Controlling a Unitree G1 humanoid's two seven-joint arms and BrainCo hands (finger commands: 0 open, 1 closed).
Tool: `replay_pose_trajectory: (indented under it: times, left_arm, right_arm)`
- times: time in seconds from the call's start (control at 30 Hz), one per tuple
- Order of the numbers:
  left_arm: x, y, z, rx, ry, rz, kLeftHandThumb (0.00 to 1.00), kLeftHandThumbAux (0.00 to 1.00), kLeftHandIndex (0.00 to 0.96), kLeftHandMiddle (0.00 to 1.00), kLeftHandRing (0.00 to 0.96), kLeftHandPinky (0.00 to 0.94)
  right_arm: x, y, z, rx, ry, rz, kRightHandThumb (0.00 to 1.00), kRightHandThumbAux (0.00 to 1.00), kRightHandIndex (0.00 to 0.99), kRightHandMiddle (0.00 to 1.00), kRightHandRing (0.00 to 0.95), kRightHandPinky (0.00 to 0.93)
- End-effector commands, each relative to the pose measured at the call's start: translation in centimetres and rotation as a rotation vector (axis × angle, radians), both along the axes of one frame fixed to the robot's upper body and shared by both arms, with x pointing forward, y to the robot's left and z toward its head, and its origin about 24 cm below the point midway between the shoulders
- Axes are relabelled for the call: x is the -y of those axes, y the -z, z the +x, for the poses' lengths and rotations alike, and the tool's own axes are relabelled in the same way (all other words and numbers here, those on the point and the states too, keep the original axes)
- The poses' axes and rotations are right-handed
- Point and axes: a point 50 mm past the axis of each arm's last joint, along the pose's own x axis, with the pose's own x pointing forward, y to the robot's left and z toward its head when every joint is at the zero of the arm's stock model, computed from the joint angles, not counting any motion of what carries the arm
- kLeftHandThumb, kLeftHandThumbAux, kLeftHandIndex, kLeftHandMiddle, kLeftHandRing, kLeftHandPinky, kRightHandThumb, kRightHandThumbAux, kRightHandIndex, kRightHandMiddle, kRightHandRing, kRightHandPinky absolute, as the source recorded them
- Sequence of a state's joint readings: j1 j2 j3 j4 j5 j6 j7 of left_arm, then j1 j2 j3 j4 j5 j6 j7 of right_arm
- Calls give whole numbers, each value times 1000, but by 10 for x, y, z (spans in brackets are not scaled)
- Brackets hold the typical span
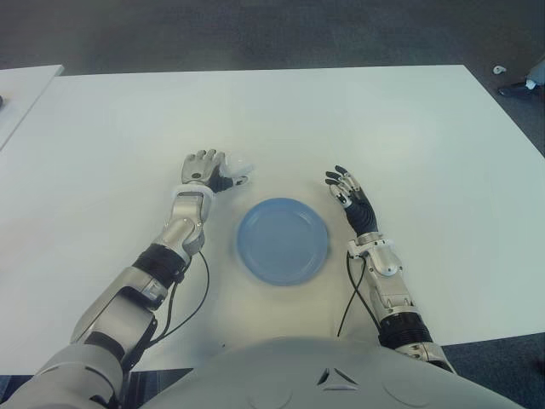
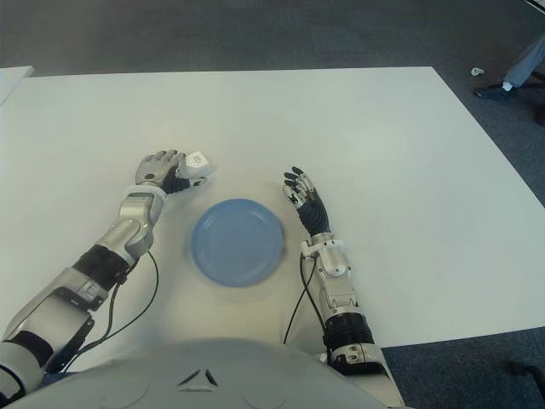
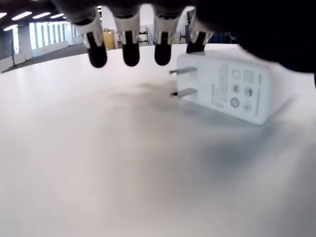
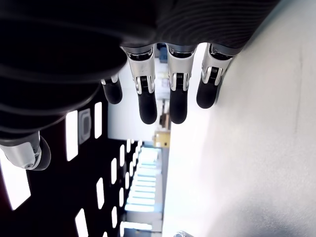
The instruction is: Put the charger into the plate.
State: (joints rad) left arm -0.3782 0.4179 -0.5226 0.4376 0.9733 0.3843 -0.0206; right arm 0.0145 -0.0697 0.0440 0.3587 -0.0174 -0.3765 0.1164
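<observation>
- Blue plate (image 1: 282,239) sits nearest, on the white table (image 1: 409,128), with nothing in it.
- Right hand (image 1: 347,192) shows just right of the plate — fingers loose, holding nothing.
- Left hand (image 2: 163,170), beyond the plate's left edge, is open beside the white charger (image 2: 197,164) — prongs visible in the left wrist view.

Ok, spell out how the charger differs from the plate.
The charger is white and boxy with two prongs; the plate is blue and round. The charger sits against the left robot hand; the plate lies apart, between it and the idle right robot hand, empty. Both show over the white table.
</observation>
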Motion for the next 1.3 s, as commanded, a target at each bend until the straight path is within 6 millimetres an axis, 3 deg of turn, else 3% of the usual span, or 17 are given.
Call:
replay_pose_trajectory:
  times: [0.03,1.3]
  left_arm:
    - [3,6,0,-31,26,1,184,134,0,0,0,0]
    - [7,15,9,-17,113,7,196,136,0,0,0,0]
  right_arm:
    - [1,14,-8,-83,10,-3,0,381,85,191,167,128]
    - [1,12,-10,-79,16,0,0,390,99,196,167,123]
